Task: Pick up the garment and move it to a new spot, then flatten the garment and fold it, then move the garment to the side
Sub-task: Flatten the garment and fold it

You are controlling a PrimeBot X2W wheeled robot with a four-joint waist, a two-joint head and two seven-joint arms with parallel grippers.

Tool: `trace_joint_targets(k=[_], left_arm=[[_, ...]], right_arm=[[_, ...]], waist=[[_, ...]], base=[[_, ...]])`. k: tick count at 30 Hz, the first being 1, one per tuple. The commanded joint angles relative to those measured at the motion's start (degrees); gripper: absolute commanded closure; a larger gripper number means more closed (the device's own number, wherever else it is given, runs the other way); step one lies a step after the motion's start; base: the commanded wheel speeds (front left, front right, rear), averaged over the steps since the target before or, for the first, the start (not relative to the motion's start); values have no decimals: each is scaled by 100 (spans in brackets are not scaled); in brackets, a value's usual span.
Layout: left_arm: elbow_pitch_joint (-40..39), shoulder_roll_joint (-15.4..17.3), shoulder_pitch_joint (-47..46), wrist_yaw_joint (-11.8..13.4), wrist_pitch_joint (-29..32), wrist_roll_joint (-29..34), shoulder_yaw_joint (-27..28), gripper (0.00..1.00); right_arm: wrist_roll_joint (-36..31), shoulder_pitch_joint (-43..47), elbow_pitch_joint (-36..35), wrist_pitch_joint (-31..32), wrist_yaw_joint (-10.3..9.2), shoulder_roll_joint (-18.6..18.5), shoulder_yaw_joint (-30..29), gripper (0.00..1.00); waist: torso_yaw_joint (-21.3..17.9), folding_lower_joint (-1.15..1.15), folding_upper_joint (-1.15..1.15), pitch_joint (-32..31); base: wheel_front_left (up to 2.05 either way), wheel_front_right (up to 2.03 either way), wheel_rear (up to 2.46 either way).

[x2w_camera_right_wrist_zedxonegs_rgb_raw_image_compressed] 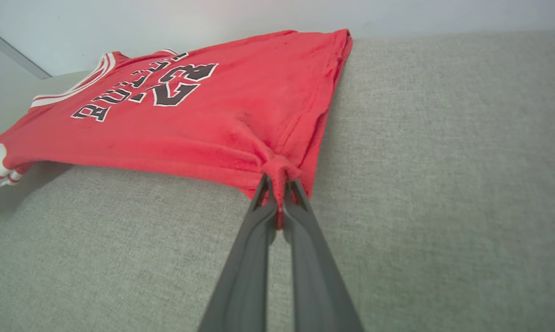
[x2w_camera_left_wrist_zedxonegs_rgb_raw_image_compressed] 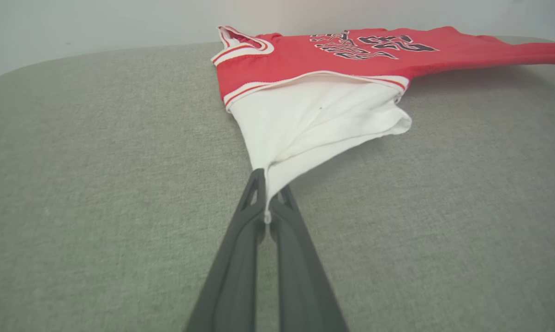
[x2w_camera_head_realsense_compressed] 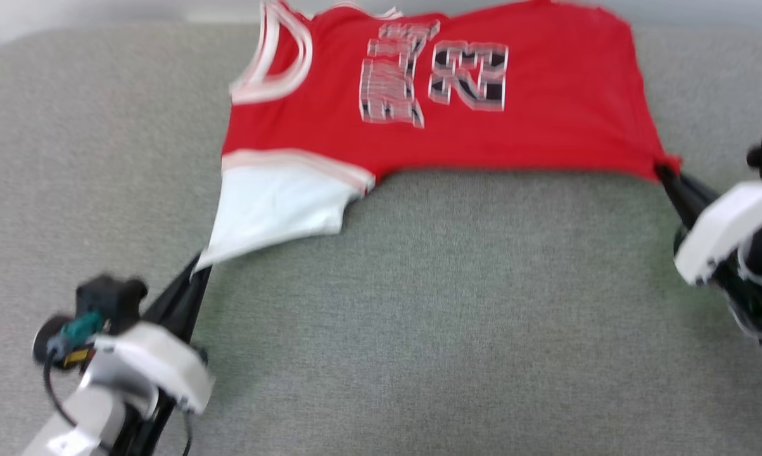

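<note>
The garment (x2w_camera_head_realsense_compressed: 457,120), a red jersey with white short sleeves, striped trim and the number 23, lies spread front-up across the far part of the grey surface. My left gripper (x2w_camera_head_realsense_compressed: 197,269) is shut on the tip of the near white sleeve (x2w_camera_left_wrist_zedxonegs_rgb_raw_image_compressed: 314,120), which is pulled taut toward me. My right gripper (x2w_camera_head_realsense_compressed: 662,170) is shut on the near red hem corner (x2w_camera_right_wrist_zedxonegs_rgb_raw_image_compressed: 277,163), bunching the cloth there. Both pinches are plain in the wrist views, left gripper (x2w_camera_left_wrist_zedxonegs_rgb_raw_image_compressed: 267,193) and right gripper (x2w_camera_right_wrist_zedxonegs_rgb_raw_image_compressed: 277,186). The garment's near edge is stretched between the two grippers and lifted slightly off the surface.
A grey fabric-covered surface (x2w_camera_head_realsense_compressed: 419,316) spreads wide in front of the garment. Its rounded far-left corner (x2w_camera_head_realsense_compressed: 13,44) meets a pale wall behind. The garment's far edge reaches the back edge of the surface.
</note>
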Motion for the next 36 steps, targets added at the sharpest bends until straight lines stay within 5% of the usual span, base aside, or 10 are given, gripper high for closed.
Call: trace_joint_targets(k=[1, 12, 23, 36], left_arm=[[-56, 104, 127, 42, 27, -35, 37, 100], [-1506, 748, 2046, 281, 888, -671, -34, 100], [-2247, 973, 3405, 516, 1287, -1296, -108, 100], [-2666, 1276, 3658, 517, 1179, -1418, 153, 100]], right_arm=[[62, 134, -16, -8, -5, -78, -22, 100], [769, 1663, -472, 281, -6, -399, -83, 100], [1359, 3307, -1296, 786, -5, -614, -409, 100], [1511, 4295, -2208, 1252, -5, -465, -979, 100]], waist=[[46, 2, 0, -288], [-15, 2, 0, -1057], [-160, 2, 0, -1525], [-359, 2, 0, -1563]], base=[[0, 0, 0], [0, 0, 0], [0, 0, 0], [0, 0, 0]])
